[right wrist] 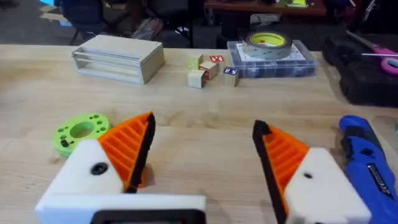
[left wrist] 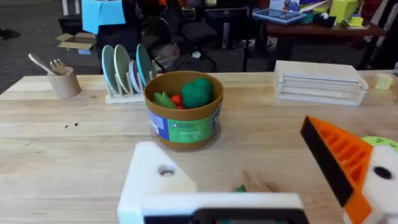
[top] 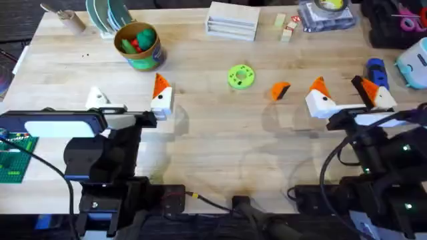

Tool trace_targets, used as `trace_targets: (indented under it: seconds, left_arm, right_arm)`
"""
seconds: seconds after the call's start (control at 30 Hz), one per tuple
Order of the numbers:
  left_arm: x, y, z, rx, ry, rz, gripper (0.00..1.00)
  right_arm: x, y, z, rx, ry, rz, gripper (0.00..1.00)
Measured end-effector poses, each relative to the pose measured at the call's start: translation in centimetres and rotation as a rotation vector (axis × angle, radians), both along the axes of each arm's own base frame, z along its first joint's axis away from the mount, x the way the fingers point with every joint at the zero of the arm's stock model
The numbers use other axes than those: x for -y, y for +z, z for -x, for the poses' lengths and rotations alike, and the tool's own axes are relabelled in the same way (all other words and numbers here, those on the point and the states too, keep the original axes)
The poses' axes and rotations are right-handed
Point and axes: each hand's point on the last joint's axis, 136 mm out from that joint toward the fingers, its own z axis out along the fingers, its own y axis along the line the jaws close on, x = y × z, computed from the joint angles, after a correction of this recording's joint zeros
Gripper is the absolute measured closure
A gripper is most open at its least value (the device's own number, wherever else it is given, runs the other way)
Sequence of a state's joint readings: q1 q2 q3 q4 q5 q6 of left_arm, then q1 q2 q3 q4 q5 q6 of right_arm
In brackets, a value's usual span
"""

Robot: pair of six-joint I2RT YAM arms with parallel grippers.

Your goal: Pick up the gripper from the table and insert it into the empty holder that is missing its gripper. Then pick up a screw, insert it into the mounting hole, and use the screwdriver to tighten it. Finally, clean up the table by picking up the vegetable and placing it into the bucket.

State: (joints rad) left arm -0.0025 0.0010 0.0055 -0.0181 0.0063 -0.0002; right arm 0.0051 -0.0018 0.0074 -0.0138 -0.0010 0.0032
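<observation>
Fingers: left gripper [top: 129, 98] spread open, its left white pointed plastic holder [top: 98, 97] bare, holding nothing | right gripper [top: 348, 93] spread open, empty | small orange wedge-shaped plastic gripper [top: 281, 90] lies on the wooden table [top: 220, 140], between round green disc [top: 241, 77] and right gripper | blue pen-shaped screwdriver [top: 376, 72] far right | yellow-rimmed green tin bucket [top: 139, 47] far left.

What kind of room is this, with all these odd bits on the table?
Probably a robotics lab or workshop: a wooden table carries test props such as a toy-filled bucket and a blue screwdriver, with office chairs and desks behind.
</observation>
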Motion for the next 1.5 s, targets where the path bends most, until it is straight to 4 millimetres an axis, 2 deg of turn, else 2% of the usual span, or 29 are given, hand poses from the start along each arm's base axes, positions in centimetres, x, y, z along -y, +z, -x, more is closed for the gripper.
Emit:
trace_targets:
  seconds: [0.13, 0.27, 0.4, 0.5, 0.67, 0.77, 0.9, 1.0, 1.13, 1.3, 1.5]
  left_arm:
    - [0.0, 0.2, 0.0, 0.007, -0.001, 0.000, 0.008]
    - [0.0, -0.9, 0.3, -0.073, -0.003, 0.000, 0.008]
    - [0.1, 0.8, 1.3, -0.147, -0.005, -0.001, 0.008]
    - [0.1, 2.6, 2.2, -0.225, -0.005, -0.002, 0.008]
    - [0.1, 4.3, 2.5, -0.409, -0.011, -0.031, 0.008]
    - [0.1, 4.7, 1.8, -0.509, -0.024, -0.070, 0.008]
    - [0.1, 5.0, -0.5, -0.566, -0.034, -0.098, 0.008]
    - [0.1, 3.7, -1.4, -0.627, -0.040, -0.106, 0.008]
    - [0.1, 1.3, -2.2, -0.721, -0.048, -0.111, 0.008]
    - [0.1, -1.3, -2.8, -0.826, -0.056, -0.113, 0.008]
    - [0.1, -4.6, -3.2, -0.951, -0.063, -0.110, 0.021]
  right_arm:
    - [0.0, 0.1, 0.0, 0.001, 0.001, -0.011, 0.010]
    - [-0.1, 0.1, 0.3, -0.029, 0.002, -0.042, 0.009]
    - [-0.2, 0.6, 0.9, -0.076, 0.006, -0.055, 0.010]
    - [-0.3, 3.0, 1.5, -0.076, 0.008, -0.059, 0.010]
    - [-0.3, 7.4, 2.1, -0.098, 0.007, -0.062, 0.010]
    - [-0.3, 9.2, 1.8, -0.143, 0.009, -0.064, 0.009]
    - [-0.6, 10.3, 0.4, -0.218, 0.022, -0.070, 0.010]
    - [-0.9, 10.2, -1.0, -0.253, 0.038, -0.075, 0.010]
    - [-1.1, 8.6, -1.9, -0.324, 0.044, -0.080, 0.010]
    - [-1.2, 7.7, -2.4, -0.362, 0.048, -0.083, 0.010]
    - [-1.2, 7.7, -2.4, -0.363, 0.048, -0.083, 0.010]
